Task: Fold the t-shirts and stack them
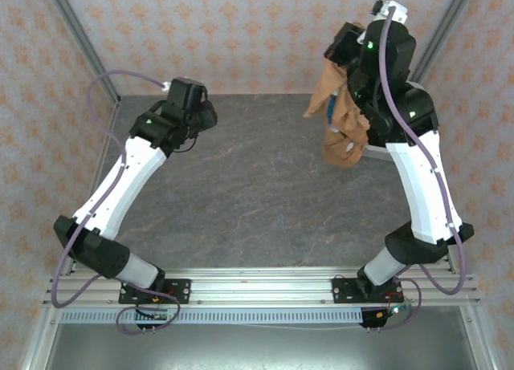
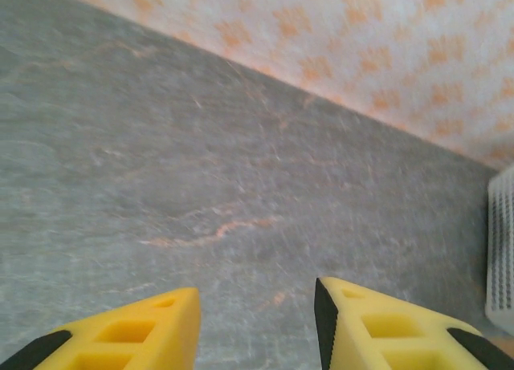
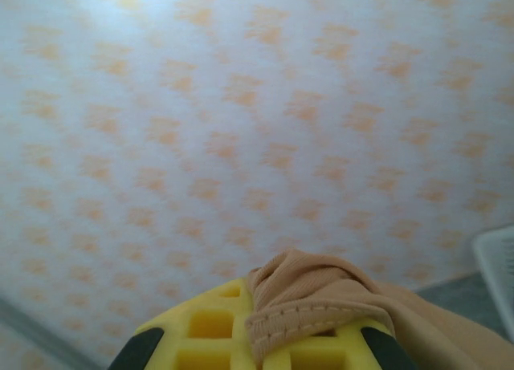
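An orange-tan t-shirt [image 1: 341, 117] hangs bunched in the air at the back right, a bit of blue print showing in its folds. My right gripper [image 1: 347, 50] is raised high above the table and is shut on the shirt's top edge. In the right wrist view a ribbed, stitched hem of the t-shirt [image 3: 321, 294] is pinched in the right gripper [image 3: 253, 304] between yellow fingers [image 3: 205, 326], with the patterned wall behind. My left gripper [image 1: 205, 115] hovers over the back left of the table. In its wrist view the left gripper [image 2: 257, 306] stands open with bare table between its fingers.
The grey marbled table [image 1: 241, 185] spreads between the arms. A white lattice basket [image 2: 502, 250] stands at the back right, under the hanging shirt, its rim [image 1: 376, 152] beside the right arm. Patterned walls close in the back and sides.
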`<move>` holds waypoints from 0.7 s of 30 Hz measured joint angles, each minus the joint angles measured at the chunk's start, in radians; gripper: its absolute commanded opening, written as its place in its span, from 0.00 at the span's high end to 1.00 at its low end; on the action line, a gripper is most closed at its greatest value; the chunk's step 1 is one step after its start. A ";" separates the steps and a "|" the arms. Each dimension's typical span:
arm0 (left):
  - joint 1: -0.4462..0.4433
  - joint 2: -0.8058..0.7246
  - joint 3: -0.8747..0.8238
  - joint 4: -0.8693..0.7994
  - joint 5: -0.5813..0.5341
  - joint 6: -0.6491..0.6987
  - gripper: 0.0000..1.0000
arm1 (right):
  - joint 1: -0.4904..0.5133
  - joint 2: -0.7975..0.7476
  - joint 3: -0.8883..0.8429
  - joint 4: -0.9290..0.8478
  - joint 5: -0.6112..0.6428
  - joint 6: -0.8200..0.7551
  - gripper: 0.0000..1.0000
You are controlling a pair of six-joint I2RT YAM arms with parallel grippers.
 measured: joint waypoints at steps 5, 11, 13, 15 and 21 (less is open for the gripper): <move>0.037 -0.114 -0.048 -0.031 -0.071 -0.011 0.54 | 0.177 0.069 -0.011 0.007 -0.012 0.023 1.00; 0.067 -0.203 -0.142 -0.072 -0.102 -0.034 0.47 | 0.249 0.316 -0.075 -0.010 -0.252 0.157 0.48; 0.066 -0.228 -0.192 -0.084 -0.100 -0.042 0.40 | 0.251 0.452 -0.036 -0.057 -0.357 0.189 0.45; 0.067 -0.249 -0.243 -0.096 -0.078 -0.044 0.34 | 0.251 0.580 -0.002 -0.131 -0.436 0.206 0.41; 0.056 -0.243 -0.369 -0.101 0.081 -0.032 0.22 | 0.214 0.530 -0.289 -0.172 -0.519 0.251 0.39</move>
